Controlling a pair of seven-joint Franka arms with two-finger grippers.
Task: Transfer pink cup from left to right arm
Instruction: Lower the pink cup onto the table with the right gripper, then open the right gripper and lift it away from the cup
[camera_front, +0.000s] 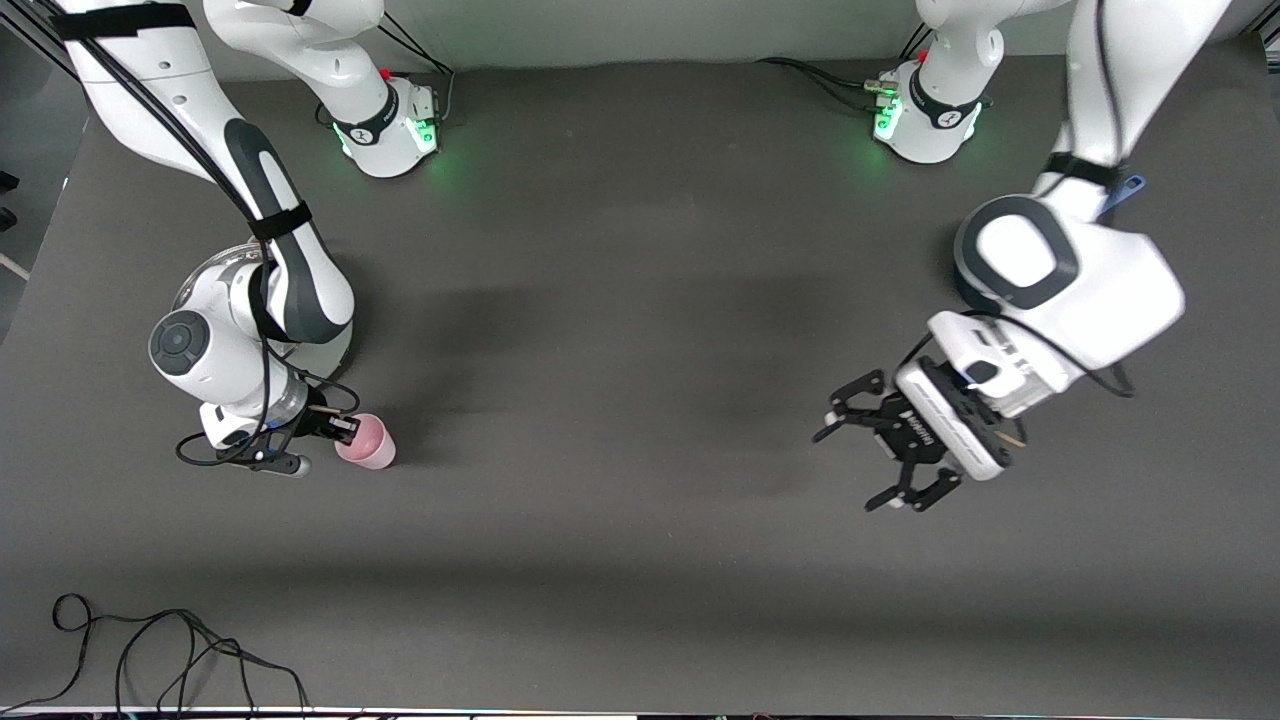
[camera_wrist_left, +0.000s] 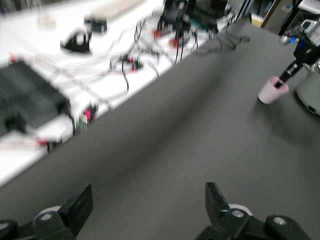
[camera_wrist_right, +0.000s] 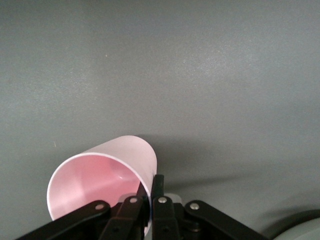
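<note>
The pink cup (camera_front: 368, 442) is held tilted at the right arm's end of the table, low over the dark mat. I cannot tell whether it touches the mat. My right gripper (camera_front: 345, 430) is shut on its rim, with one finger inside and one outside, as the right wrist view shows (camera_wrist_right: 150, 187) with the cup (camera_wrist_right: 107, 172) open toward the camera. My left gripper (camera_front: 848, 468), a black linkage claw, is open and empty over the mat at the left arm's end. The left wrist view shows its own open gripper (camera_wrist_left: 145, 205) and the cup (camera_wrist_left: 272, 90) in the distance.
A round silvery pot (camera_front: 205, 272) stands under the right arm, beside the cup and farther from the front camera; it also shows in the left wrist view (camera_wrist_left: 310, 95). A blue object (camera_front: 1125, 190) sits partly hidden by the left arm. A loose black cable (camera_front: 150, 650) lies at the table's front edge.
</note>
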